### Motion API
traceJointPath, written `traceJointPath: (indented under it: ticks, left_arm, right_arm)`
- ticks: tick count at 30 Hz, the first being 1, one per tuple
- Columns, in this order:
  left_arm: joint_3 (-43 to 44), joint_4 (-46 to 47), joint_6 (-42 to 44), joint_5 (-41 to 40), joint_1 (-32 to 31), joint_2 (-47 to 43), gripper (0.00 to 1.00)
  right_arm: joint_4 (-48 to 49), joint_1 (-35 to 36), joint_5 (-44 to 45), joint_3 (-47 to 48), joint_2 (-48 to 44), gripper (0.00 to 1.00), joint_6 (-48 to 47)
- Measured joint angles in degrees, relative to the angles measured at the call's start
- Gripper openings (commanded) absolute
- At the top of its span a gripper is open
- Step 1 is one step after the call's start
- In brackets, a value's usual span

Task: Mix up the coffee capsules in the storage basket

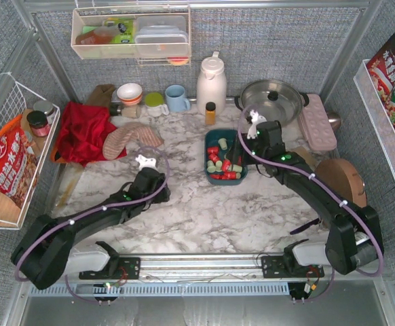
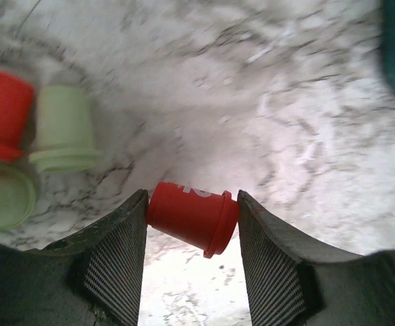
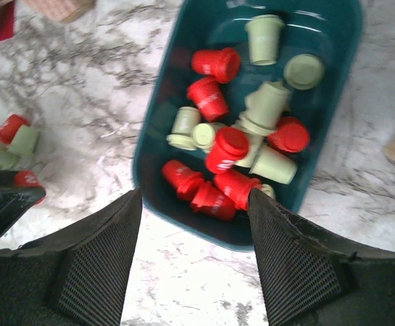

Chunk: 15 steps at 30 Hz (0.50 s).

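Left end effector (image 2: pixel 192 197): closed on 1 red capsule (image 2: pixel 191 217) low over the table (image 2: pixel 265 102), presumably for transfer. Right end effector (image 3: pixel 196 193): open, empty, held over the basket (image 3: pixel 336 47), where red and green capsules (image 3: pixel 228 146) are heaped.

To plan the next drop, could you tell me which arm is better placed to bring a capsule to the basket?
Left. The left gripper has a red capsule between its fingers, touching both; the right gripper hangs open and empty over the storage basket.
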Motion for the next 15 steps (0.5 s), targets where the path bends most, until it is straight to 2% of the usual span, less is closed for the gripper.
traceJointPath:
  ticks: [6,15]
  left_arm:
    - [-1.7,10.5,7.2,4.3,-3.8,-6.1,0.46]
    - [-5.3,29.9,24.9,5.8,-16.0,-7.3,0.46]
  right_arm:
    - [-1.8,5.2,-5.0,4.5,1.9,0.65,-0.1]
    - [-2.4,13.9,-11.6,6.9,5.4,0.61,2.1]
